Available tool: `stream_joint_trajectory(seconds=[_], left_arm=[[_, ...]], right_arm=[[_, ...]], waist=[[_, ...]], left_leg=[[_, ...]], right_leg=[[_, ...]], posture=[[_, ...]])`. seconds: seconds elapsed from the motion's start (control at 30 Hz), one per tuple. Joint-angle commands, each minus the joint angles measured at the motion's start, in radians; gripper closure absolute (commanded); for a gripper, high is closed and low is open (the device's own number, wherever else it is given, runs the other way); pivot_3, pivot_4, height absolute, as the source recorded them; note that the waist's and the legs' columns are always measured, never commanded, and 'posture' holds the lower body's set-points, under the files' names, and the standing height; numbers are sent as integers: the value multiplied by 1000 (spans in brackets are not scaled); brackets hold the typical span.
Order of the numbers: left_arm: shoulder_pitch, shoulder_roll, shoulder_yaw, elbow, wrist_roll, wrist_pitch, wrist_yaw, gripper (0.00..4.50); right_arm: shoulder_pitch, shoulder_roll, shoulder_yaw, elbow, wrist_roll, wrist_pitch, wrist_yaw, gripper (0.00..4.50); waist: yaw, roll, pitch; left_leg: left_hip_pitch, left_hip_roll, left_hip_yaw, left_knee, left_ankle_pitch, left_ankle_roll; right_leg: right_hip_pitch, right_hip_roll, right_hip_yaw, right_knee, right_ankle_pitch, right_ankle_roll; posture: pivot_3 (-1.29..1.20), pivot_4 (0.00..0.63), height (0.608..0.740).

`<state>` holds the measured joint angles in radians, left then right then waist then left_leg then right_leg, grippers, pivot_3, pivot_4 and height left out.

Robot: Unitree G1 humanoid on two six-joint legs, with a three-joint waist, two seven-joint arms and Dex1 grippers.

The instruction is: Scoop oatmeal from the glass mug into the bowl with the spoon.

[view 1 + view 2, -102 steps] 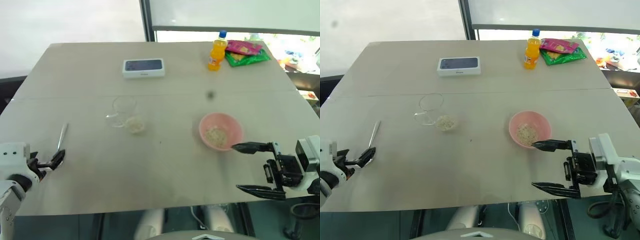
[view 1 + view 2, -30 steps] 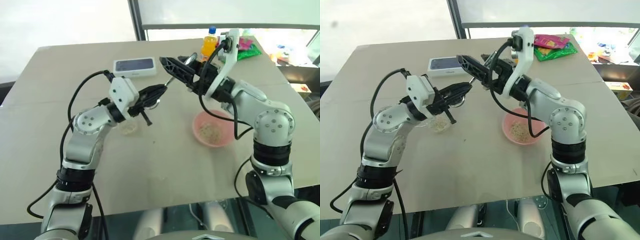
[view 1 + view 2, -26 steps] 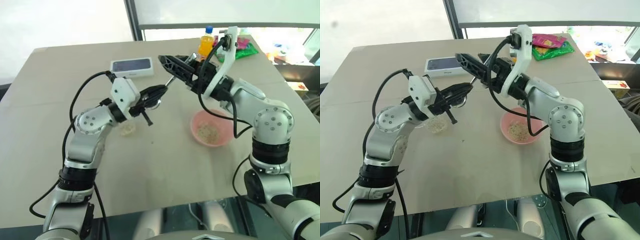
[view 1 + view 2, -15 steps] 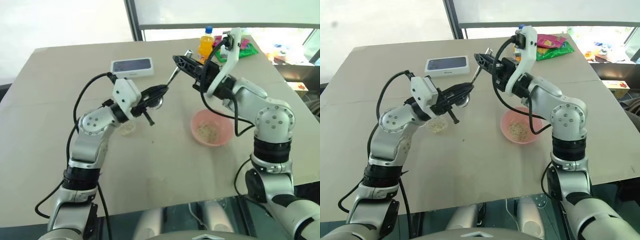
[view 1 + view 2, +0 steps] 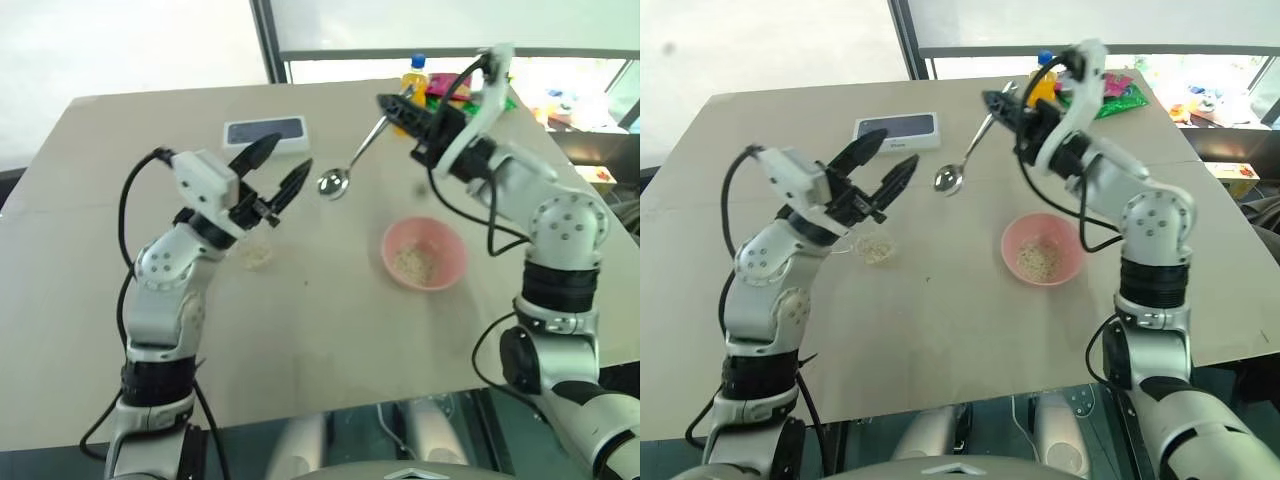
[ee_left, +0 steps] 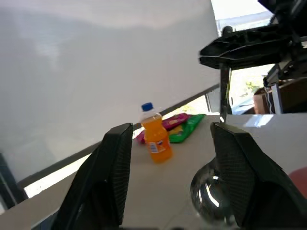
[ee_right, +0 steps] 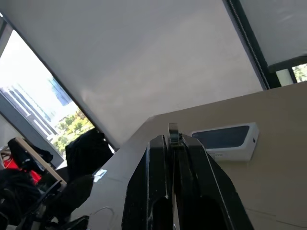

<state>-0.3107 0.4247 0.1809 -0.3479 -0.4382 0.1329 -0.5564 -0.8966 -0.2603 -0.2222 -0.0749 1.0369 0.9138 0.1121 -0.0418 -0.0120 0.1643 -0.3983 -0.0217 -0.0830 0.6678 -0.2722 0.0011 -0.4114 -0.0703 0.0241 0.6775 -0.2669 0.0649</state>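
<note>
The slim silver metal spoon point(image 5: 352, 160) has passed hands: the left end effector point(image 5: 272, 171) now gapes empty at nine o'clock, the right end effector point(image 5: 400, 107) clamps its handle, ready to scoop.

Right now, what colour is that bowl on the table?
Pink; the bowl shows best from the head camera.

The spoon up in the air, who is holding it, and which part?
The right claw is shut on the spoon, pinching the top end of its thin handle. The left claw is open and holds nothing.
</note>
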Motion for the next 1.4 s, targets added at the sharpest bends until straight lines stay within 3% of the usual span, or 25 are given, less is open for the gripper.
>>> stream_joint_trajectory(seconds=[0.03,0.17,0.3,0.57,0.8,0.97,1.4], left_arm=[[39,-12,68,-164,-104,78,89,1711],[143,-46,139,-253,-122,124,208,1711],[322,-98,193,-272,9,73,308,1711],[515,-160,258,-165,77,-100,290,1711],[537,-135,236,-15,158,-206,249,1711],[473,-84,223,86,189,-199,233,1711],[380,-62,173,160,220,-194,244,1711]], right_arm=[[-34,-56,-54,61,-39,-55,59,4500],[-32,-99,-65,124,-89,-90,110,4500],[-31,-132,-72,176,-132,-114,158,4500],[-43,-170,-88,249,-204,-149,213,4500],[-20,-155,-95,232,-224,-159,213,4500],[-9,-139,-106,196,-223,-151,198,4500],[35,-113,-119,105,-209,-140,166,4500]], waist=[[1,0,0],[-2,0,0],[-4,1,0],[10,1,0],[7,1,0],[6,1,0],[4,1,0]], left_leg=[[0,0,0,0,0,0],[0,0,1,0,0,0],[2,1,4,-1,0,0],[1,0,4,0,-1,1],[1,0,5,0,-1,1],[1,1,4,0,-1,1],[1,1,4,0,-1,1]], right_leg=[[0,0,0,0,0,0],[0,0,1,0,0,0],[0,1,4,0,0,0],[0,0,4,0,0,0],[0,0,4,0,0,0],[0,0,3,0,0,0],[0,0,3,-1,0,0]], posture=[[0,150,740],[0,150,740],[0,150,740],[0,150,740],[0,150,740],[0,150,740],[0,150,740]])
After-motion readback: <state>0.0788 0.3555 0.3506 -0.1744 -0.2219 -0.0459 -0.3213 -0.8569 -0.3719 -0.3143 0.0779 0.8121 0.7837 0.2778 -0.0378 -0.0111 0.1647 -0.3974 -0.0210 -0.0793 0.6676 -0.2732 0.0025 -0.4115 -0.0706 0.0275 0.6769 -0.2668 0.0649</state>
